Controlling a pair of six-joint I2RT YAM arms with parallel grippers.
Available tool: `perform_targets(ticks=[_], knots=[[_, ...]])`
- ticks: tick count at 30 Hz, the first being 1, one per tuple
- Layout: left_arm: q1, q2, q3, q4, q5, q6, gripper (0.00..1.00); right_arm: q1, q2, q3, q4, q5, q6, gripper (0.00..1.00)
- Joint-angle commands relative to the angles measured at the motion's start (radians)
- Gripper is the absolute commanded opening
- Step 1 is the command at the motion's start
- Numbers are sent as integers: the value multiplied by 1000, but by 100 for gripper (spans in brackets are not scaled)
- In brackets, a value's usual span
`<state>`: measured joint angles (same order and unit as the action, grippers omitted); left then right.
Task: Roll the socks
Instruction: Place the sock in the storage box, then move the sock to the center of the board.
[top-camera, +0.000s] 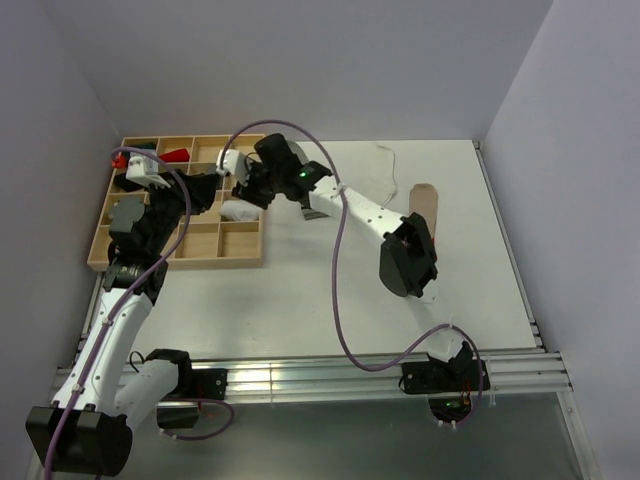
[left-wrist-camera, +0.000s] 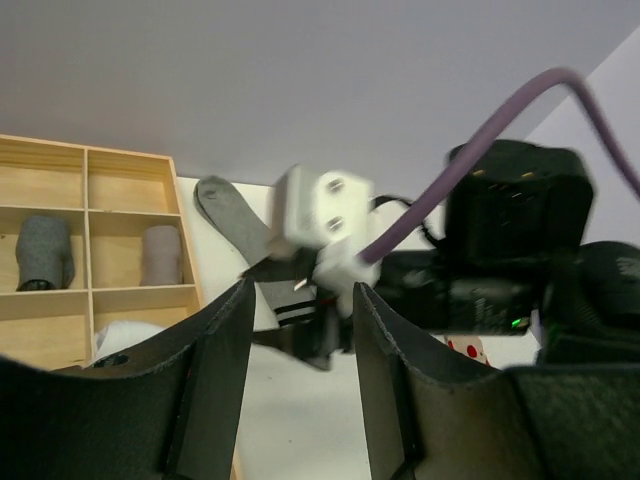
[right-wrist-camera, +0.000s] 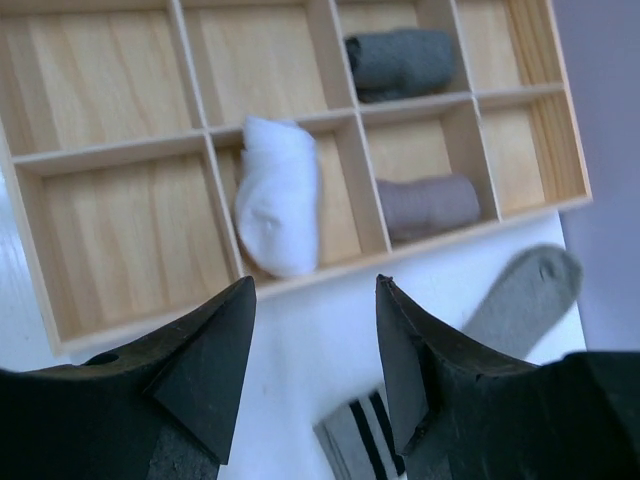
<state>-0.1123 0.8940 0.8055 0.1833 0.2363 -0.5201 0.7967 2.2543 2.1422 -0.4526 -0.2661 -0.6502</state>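
Jaws of the right gripper (right-wrist-camera: 315, 300) stood apart with nothing between them, its two dark fingers (right-wrist-camera: 200, 360) hanging over the edge of the wooden compartment tray (right-wrist-camera: 110, 70) where it met the white table (top-camera: 450, 280). Straight beyond the gap a white rolled sock (right-wrist-camera: 278, 205) lay in a compartment of the row nearest that edge, its far end up against a cross divider. One compartment over in the same row sat a taupe rolled sock (right-wrist-camera: 430, 205), and in the row behind it a dark grey rolled sock (right-wrist-camera: 400, 62). Just outside the tray, on the table, the striped sock (right-wrist-camera: 520, 300) lay flat and unrolled, pale grey in this view, its toe near a corner of the tray and its black-banded cuff beneath the right finger. Jaws of the left gripper (left-wrist-camera: 300, 300) were likewise parted and held nothing; through the gap its camera looked at the wrist of the right arm and the purple cable (left-wrist-camera: 470, 150) plugged into it. Past that wrist the striped sock showed flat on the table beside the tray. From above, both arms reached over the tray's back-right part, grippers close together. The beige sock (top-camera: 425, 200) lay stretched out on the table well apart from the tray, to the right of the right arm, its near end hidden behind that arm's elbow.
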Motion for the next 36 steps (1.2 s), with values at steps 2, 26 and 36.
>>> perform_targets(ticks=[2, 26, 36], knots=[[8, -7, 14, 30, 11, -18, 49, -128, -160, -59, -40, 24, 113, 58], [7, 39, 109, -97, 130, -41, 49, -778, -569, -929, -71, 177, 247, 29], [2, 39, 112, -100, 132, -37, 49, -789, -532, -1011, -104, 208, 199, 24]])
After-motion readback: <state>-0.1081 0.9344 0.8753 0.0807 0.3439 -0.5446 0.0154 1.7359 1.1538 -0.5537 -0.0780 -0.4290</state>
